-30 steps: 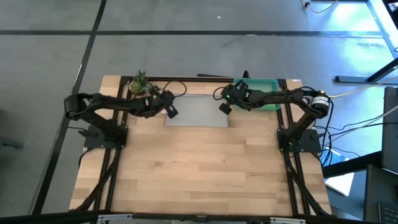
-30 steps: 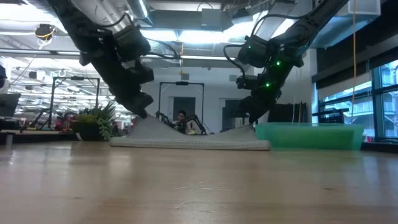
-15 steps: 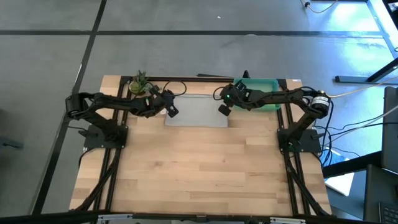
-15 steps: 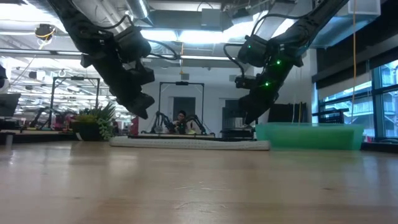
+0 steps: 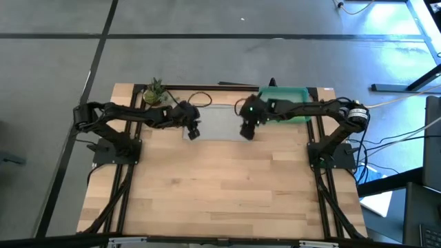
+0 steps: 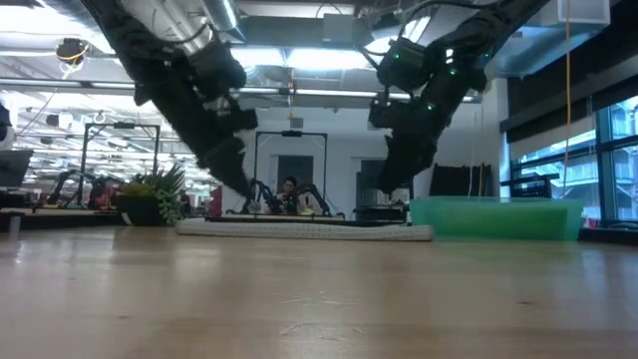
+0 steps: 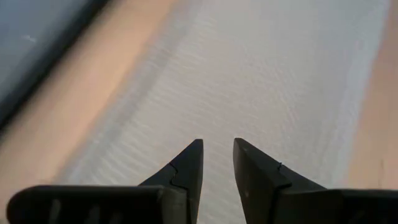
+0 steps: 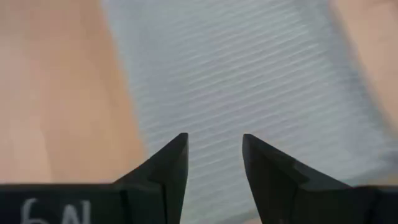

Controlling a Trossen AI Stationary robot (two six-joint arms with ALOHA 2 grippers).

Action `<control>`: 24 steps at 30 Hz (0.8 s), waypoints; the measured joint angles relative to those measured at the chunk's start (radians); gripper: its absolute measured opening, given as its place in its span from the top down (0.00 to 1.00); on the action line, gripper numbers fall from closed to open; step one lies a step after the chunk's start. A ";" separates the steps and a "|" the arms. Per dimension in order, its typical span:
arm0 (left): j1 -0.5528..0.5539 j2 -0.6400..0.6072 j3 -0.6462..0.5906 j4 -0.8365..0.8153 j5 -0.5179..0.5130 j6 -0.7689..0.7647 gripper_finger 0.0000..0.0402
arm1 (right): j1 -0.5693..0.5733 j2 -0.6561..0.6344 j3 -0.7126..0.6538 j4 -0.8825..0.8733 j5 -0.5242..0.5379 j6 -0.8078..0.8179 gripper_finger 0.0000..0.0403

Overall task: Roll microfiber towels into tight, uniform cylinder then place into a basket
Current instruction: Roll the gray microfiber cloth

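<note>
Grey microfiber towel (image 5: 218, 122) lies flat on the far half of the worktop (image 5: 220, 186), between my two arms, with the teal basket (image 5: 293, 114) just beside its right edge. A small potted plant (image 5: 154, 92) stands off at the far left corner. I see no lime-green towel in these views.

My left gripper (image 5: 194, 131) hangs over the towel's near left corner, and my right gripper (image 5: 246, 130) over its near right corner. Both wrist views show the ribbed cloth directly under the fingers. The left gripper's fingers (image 7: 189, 163) stand a narrow gap apart; the right gripper's fingers (image 8: 174, 163) are parted somewhat wider. Neither has hold of anything.

As I judge it, the step in hand is taking the near hem to start the roll. To do it well I should come down evenly on both corners, pinch only the top edge of cloth and not scrape the wood, and keep my two grippers level with each other. If one leads, the first turn will skew and the cylinder will come out cone-shaped rather than uniform.
</note>
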 joint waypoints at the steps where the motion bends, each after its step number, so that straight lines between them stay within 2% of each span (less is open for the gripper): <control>1: -0.004 0.008 -0.010 -0.009 0.019 -0.001 0.79 | 0.016 0.006 -0.012 0.009 -0.006 0.002 0.62; 11: -0.075 0.097 -0.024 -0.085 0.024 -0.018 0.79 | 0.094 0.028 -0.140 0.151 0.014 0.065 0.62; 20: -0.225 0.092 -0.019 -0.200 0.052 -0.267 0.79 | 0.085 0.043 -0.215 0.215 0.028 0.113 0.62; 24: -0.314 0.094 -0.020 -0.193 0.075 -0.301 0.79 | 0.085 0.073 -0.215 0.258 0.030 0.090 0.62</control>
